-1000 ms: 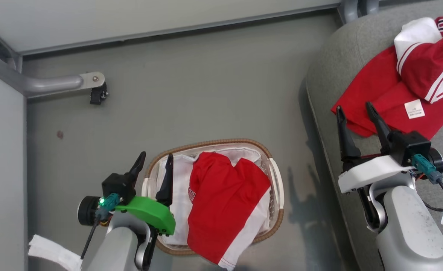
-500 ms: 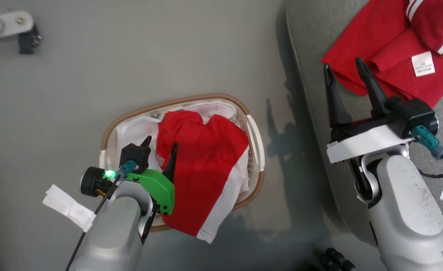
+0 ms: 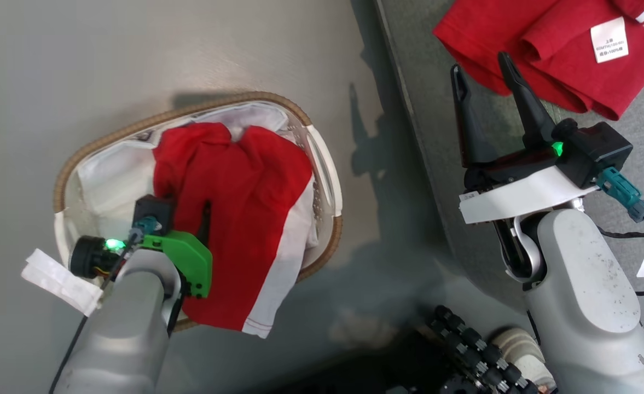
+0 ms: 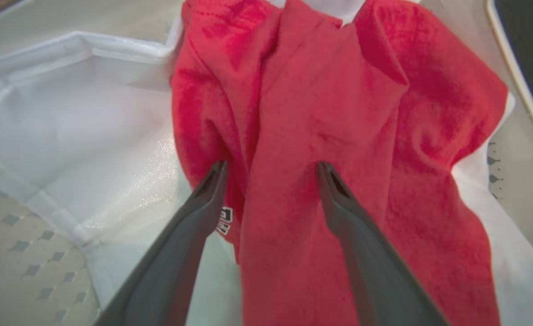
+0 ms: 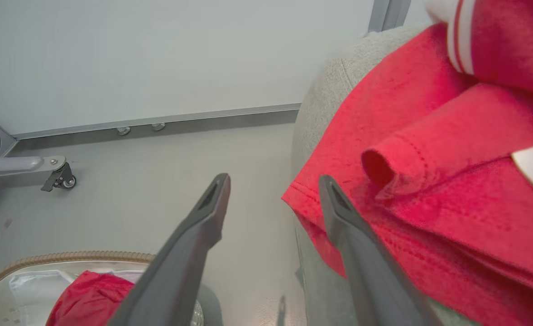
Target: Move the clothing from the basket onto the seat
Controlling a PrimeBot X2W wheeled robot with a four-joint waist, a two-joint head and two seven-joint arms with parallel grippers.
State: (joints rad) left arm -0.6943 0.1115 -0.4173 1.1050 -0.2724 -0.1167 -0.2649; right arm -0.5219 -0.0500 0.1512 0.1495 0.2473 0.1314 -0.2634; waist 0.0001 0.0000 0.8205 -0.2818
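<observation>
Two red garments make up the load. The delivered garment (image 3: pixel 518 33) lies across the seat (image 3: pixel 420 109) with its white label (image 3: pixel 609 39) facing up. The basket garment (image 3: pixel 234 219) lies heaped in the basket (image 3: pixel 190 112), on the floor (image 3: pixel 135 54) beside the seat.

The step in hand looks to be the grasp of that second piece. The left claw (image 4: pixel 271 165) is spread wide and holds nothing; its two fingers straddle a raised fold of red cloth, and the tips appear to rest at the fabric. To do it well, the claw should press a little deeper before closing, so that it gathers a thick ridge rather than a single skin of cloth. It should also close on red only; one finger stands right at the garment's edge, just beside the white liner (image 4: pixel 67 127), which could be pinched along with it. The white-trimmed hem hangs out over the basket's rim, so the lift wants to go straight up and high enough for that tail to clear the rim; otherwise the light basket may be dragged or tipped.

The basket holds the liner and this one garment. The right claw (image 3: pixel 479 63) hovers wide and empty above the seat's edge, near the delivered garment's hem.
</observation>
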